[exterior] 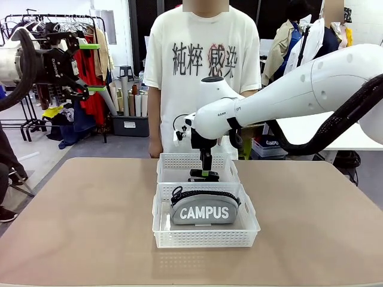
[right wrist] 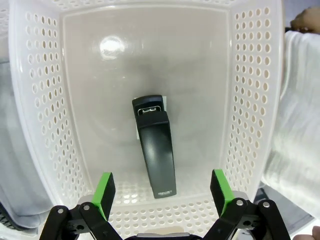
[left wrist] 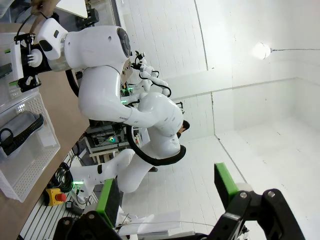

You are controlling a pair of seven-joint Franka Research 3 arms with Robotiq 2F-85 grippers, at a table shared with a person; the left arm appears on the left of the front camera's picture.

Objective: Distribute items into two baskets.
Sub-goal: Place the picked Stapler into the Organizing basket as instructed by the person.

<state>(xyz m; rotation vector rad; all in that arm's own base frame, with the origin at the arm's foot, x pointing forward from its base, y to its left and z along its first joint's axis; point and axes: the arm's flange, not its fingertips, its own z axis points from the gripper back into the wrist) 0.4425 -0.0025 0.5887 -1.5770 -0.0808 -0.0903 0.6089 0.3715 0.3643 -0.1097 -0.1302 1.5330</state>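
Observation:
The grey "CAMPUS" pouch [exterior: 203, 210] lies in the near basket [exterior: 206, 238]; this pouch [left wrist: 20, 129] and its basket [left wrist: 30, 165] also appear in the left wrist view. The black stapler [right wrist: 155, 151] rests on the floor of the far basket [right wrist: 45, 115], which stands just behind the near one [exterior: 169, 162]. My right gripper [exterior: 205, 175] hangs open just above that far basket, its green pads [right wrist: 104, 189] on either side of the stapler, clear of it [right wrist: 162, 187]. My left gripper [exterior: 91, 67] is raised high at the far left, open and empty [left wrist: 167, 187].
A person in a white printed T-shirt [exterior: 203, 66] stands at the far side of the brown table [exterior: 78, 209], close behind the baskets. A clothes rack [exterior: 54, 24] and storage boxes [exterior: 130, 124] lie beyond the table. My right arm [exterior: 299, 89] reaches in from the right.

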